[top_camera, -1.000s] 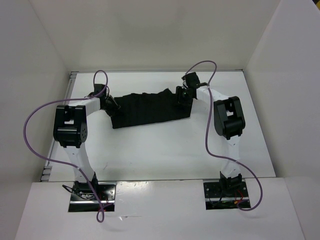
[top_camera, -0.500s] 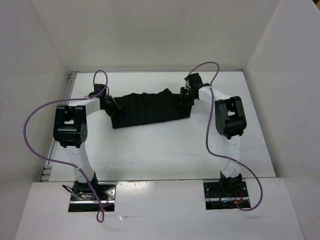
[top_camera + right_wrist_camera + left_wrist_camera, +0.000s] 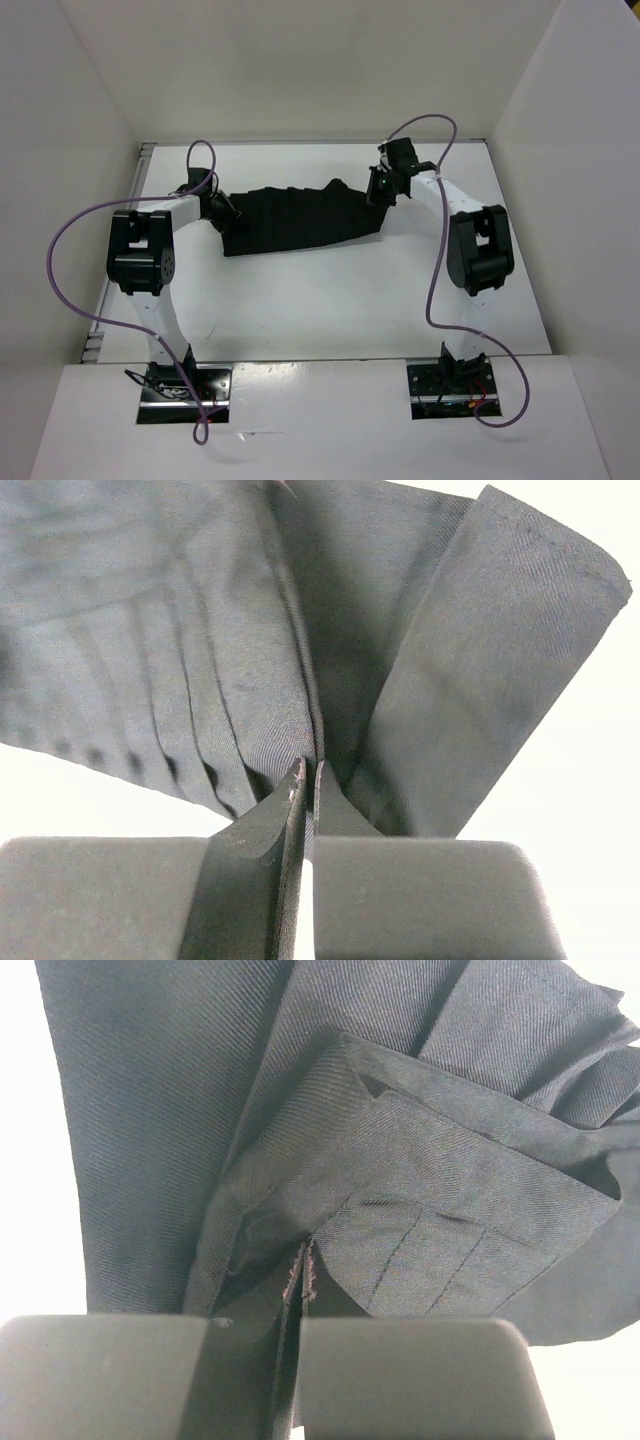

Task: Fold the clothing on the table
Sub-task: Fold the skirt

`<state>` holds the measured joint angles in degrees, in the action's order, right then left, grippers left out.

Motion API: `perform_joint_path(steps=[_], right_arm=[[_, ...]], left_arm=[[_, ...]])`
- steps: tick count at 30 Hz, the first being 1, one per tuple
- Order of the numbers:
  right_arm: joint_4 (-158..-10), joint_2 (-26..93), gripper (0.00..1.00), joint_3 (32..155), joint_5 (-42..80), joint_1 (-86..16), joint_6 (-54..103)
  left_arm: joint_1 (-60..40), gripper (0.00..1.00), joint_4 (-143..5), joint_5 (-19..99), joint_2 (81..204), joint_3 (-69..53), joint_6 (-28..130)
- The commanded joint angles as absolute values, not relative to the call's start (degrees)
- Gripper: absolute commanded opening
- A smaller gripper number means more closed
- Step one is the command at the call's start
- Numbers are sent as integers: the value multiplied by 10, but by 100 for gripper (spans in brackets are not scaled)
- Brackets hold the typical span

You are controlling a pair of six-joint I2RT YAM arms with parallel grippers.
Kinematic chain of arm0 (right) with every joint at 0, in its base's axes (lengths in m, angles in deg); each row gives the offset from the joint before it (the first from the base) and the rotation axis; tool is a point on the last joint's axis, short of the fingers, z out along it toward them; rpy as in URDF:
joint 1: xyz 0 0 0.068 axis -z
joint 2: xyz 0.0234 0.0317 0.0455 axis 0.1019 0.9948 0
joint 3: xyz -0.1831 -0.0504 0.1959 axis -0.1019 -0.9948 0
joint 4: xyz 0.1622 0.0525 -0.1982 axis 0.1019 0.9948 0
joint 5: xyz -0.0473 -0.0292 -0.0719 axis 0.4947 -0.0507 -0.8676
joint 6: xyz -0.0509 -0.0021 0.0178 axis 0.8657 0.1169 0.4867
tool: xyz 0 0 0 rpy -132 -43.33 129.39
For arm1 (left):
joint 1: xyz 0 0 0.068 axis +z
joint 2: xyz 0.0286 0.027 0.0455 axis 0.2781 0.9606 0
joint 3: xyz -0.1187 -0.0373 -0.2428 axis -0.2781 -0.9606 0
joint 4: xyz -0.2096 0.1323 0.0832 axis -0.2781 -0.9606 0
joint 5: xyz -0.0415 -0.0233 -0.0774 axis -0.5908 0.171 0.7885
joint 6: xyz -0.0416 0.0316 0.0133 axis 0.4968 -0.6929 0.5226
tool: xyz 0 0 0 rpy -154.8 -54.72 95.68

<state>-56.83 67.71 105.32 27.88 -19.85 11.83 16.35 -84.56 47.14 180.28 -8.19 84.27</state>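
The clothing [image 3: 295, 218], a black pleated skirt, lies stretched across the far half of the white table [image 3: 320, 300]. My left gripper [image 3: 222, 212] is shut on its left end; in the left wrist view the fabric [image 3: 400, 1190] bunches and folds just beyond the pinched jaws of that gripper [image 3: 303, 1260]. My right gripper [image 3: 378, 190] is shut on the skirt's right end, which rises off the table. In the right wrist view the pleats [image 3: 200, 660] fan out to the left from the right gripper [image 3: 308, 772], and a flap stands up on the right.
White walls [image 3: 560, 100] enclose the table on the left, back and right. Purple cables [image 3: 70, 260] loop from both arms. The arm bases [image 3: 185, 385] sit at the near edge.
My right gripper has closed on the skirt's right end and moved right and slightly back, drawing the fabric out and lifting that end. The left arm has stayed in place.
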Motion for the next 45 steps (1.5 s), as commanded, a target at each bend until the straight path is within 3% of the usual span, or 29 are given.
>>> perform_joint_path(steps=[1,20,23,26,27,28,33,45], right_arm=[[-549,583,0,1035,242,-197,102],[-440,570,0,874,84,-197,-16],[-418,576,17,881,61,-197,-24],[-398,527,46,903,24,-203,-32],[-398,513,54,911,18,-203,-32],[-383,490,62,917,18,-203,-32],[-384,471,81,885,28,-203,-42],[-505,569,82,851,176,-196,-37]], left_arm=[[161,0,-859,448,1827,-81,825],[161,0,-859,442,1822,-86,825],[161,0,-864,460,1816,-86,825],[156,21,-871,477,1778,-86,819],[156,30,-871,477,1764,-86,819],[149,48,-871,477,1734,-86,811],[136,59,-891,495,1654,-86,794],[106,60,-901,525,1592,-86,782]])
